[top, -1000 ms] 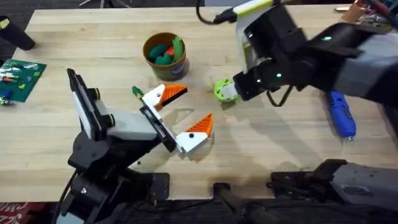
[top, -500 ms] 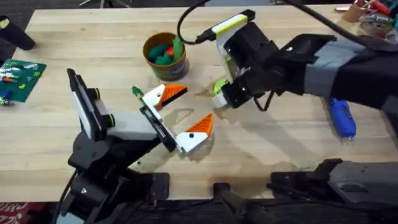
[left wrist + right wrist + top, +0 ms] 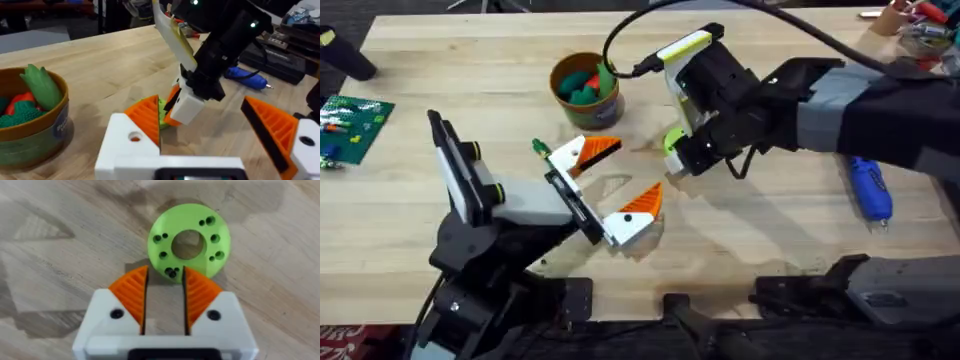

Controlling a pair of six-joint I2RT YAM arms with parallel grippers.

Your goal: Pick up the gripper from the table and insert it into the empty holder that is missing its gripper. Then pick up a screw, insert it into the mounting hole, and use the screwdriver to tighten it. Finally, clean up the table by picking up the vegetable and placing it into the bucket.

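Gripper (image 3: 189, 244) lay flat on your tabletop (image 3: 500, 100), the right end effector (image 3: 165, 292) open at its rim; your left end effector (image 3: 612, 183) stood spread wide.

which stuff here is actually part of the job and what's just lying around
Part of the job:
- lime-green round plastic ring, the right pincer open at its rim
- stubby bright-blue screwdriver
- yellow-tan round bucket, toy vegetables inside
- open left pincer

Lying about:
- green circuit board at the table's edge
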